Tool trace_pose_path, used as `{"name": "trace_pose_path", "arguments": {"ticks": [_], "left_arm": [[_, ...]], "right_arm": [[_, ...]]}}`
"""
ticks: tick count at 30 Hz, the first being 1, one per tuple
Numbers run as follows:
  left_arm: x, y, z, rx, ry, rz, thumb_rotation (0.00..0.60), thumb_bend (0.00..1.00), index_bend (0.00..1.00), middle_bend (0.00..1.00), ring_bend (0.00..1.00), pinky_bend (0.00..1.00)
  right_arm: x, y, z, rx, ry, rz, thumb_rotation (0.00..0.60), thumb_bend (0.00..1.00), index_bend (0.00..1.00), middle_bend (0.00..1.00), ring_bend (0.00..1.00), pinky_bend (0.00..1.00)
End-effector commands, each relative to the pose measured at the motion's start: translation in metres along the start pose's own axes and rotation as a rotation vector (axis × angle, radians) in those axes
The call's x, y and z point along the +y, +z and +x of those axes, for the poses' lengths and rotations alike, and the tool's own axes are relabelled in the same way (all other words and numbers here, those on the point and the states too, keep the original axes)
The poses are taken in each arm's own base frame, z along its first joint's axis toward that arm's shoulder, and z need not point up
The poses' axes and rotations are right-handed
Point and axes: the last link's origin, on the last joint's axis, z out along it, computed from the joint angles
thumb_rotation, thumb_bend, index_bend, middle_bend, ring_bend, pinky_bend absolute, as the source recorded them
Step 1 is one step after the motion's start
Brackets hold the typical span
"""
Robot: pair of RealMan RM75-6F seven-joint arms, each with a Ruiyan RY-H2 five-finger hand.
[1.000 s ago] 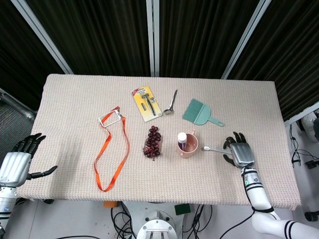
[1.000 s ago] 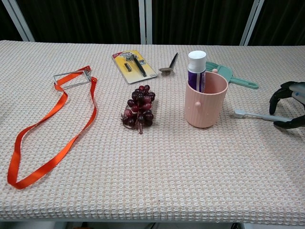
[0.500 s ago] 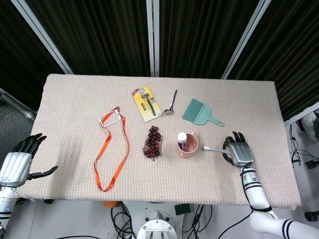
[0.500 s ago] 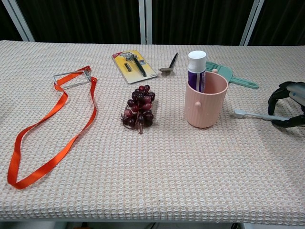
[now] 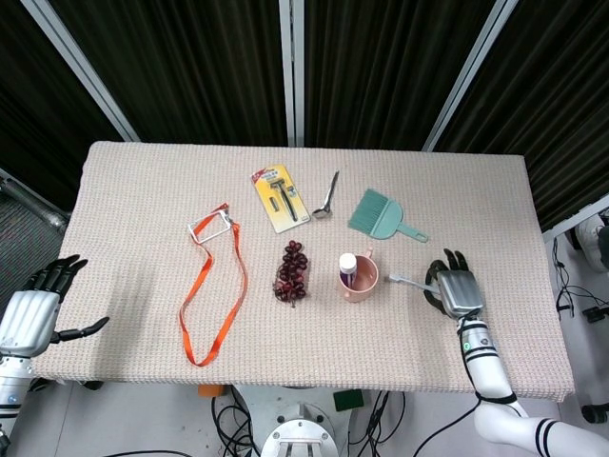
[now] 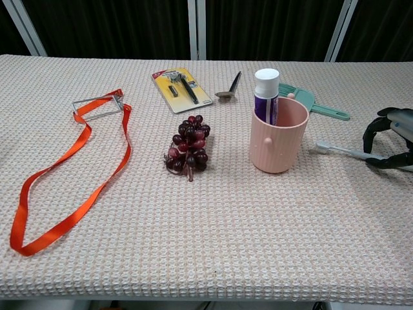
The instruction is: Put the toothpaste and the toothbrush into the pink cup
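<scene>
One of the two task items was already in place: the toothpaste (image 6: 266,95) stood upright inside the pink cup (image 6: 277,136), its white cap above the rim. The toothbrush (image 6: 340,151) lay just right of the cup, head toward it, handle running into the right hand (image 6: 390,139), whose fingers curled over the middle of the handle; whether they truly gripped it I could not tell. That hold at the middle of the handle seemed meant to leave the head free to swing toward the cup mouth. The left hand (image 5: 33,309) hung off the near left corner of the bench (image 5: 133,200), fingers apart, holding nothing. A bunch of grapes (image 6: 188,146) sat left of the cup, a green dustpan brush (image 5: 383,215) behind it, with a spoon (image 5: 328,197), a packaged razor (image 5: 280,196) and an orange ribbon (image 5: 214,290) further left; none blocked the short path.
</scene>
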Motion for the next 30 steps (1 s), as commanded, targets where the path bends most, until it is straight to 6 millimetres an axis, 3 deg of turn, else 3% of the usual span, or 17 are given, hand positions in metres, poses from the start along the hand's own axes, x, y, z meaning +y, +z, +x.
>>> {"name": "trace_pose_path", "arguments": {"ticks": [1, 10, 14, 17, 23, 30], "left_arm": [[0.000, 0.000, 0.000, 0.001, 0.000, 0.001, 0.262, 0.08, 0.12, 0.09, 0.10, 0.21], [0.004, 0.000, 0.002, 0.011, 0.001, -0.011, 0.263, 0.08, 0.12, 0.09, 0.10, 0.21], [0.007, 0.001, 0.002, 0.013, 0.000, -0.015, 0.266, 0.08, 0.12, 0.09, 0.10, 0.21], [0.008, 0.000, 0.002, 0.015, 0.001, -0.018, 0.267, 0.08, 0.12, 0.09, 0.10, 0.21], [0.007, 0.000, 0.005, 0.019, 0.007, -0.010, 0.268, 0.08, 0.12, 0.09, 0.10, 0.21], [0.004, -0.001, 0.005, 0.021, 0.007, -0.004, 0.258, 0.08, 0.12, 0.09, 0.10, 0.20]], "right_arm": [[0.004, -0.005, 0.010, 0.043, 0.031, -0.003, 0.600, 0.90, 0.65, 0.30, 0.00, 0.00], [0.024, -0.032, 0.075, 0.286, 0.261, 0.020, 0.600, 0.91, 0.69, 0.34, 0.00, 0.00], [0.008, -0.037, 0.104, 0.395, 0.433, 0.173, 0.600, 0.91, 0.71, 0.36, 0.00, 0.00], [-0.011, -0.034, 0.113, 0.414, 0.562, 0.304, 0.600, 0.90, 0.71, 0.37, 0.00, 0.00], [-0.053, -0.024, 0.099, 0.435, 0.767, 0.485, 0.600, 0.79, 0.71, 0.38, 0.00, 0.00], [-0.085, -0.005, 0.059, 0.362, 0.919, 0.506, 0.600, 0.80, 0.71, 0.37, 0.00, 0.00]]}}
